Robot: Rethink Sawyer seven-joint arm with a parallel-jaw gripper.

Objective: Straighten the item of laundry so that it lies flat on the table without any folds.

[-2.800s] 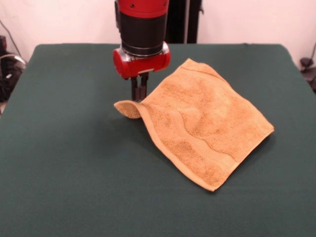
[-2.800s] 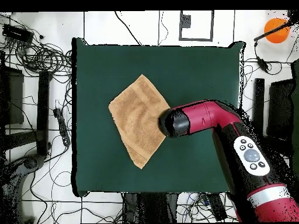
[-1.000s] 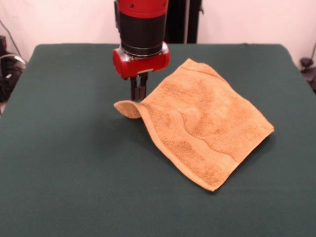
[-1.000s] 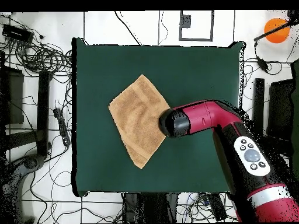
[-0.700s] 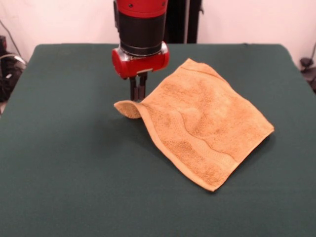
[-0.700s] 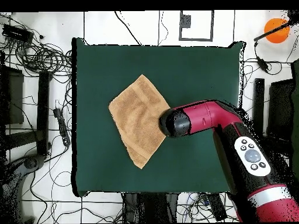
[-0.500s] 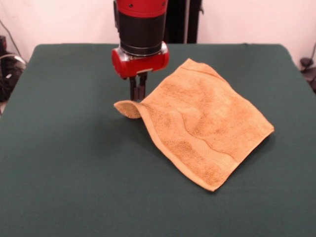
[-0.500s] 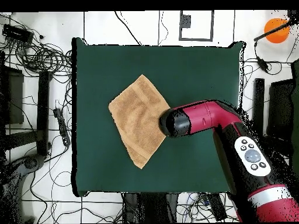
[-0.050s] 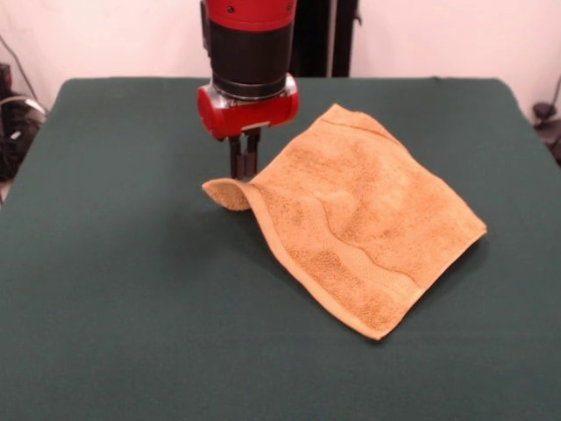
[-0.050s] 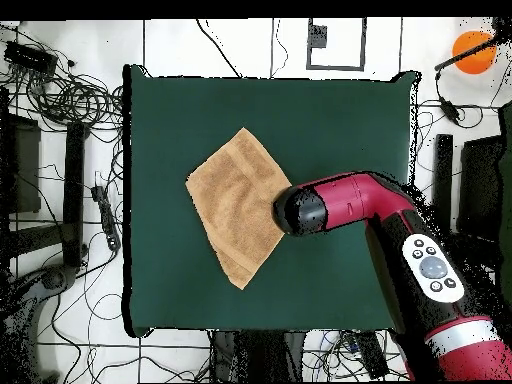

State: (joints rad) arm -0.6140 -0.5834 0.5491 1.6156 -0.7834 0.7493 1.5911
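- Still at the same height as earlier, the gripper [image 9: 244,167] hangs just above the towel's [image 9: 359,219] curled corner — jaws pressed together, holding nothing.
- Towel lies mid-table [image 9: 123,289] — open green all round, corner folded.

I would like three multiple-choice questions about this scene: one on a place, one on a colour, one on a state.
1. Where is the gripper?
A. Above the curled corner of the golden-orange terry towel
B. Over the towel's middle
C. Off the dark green table

2. What colour is the table top?
A. White
B. Dark green
C. Red

3. How does the towel lie?
A. Rolled into a tube
B. Folded in half
C. Spread out, with one corner turned over

Answers:
1 A: the front view shows the shut fingers just above that corner.
2 B: both views show green cloth.
3 C: only the corner near the gripper curls up.
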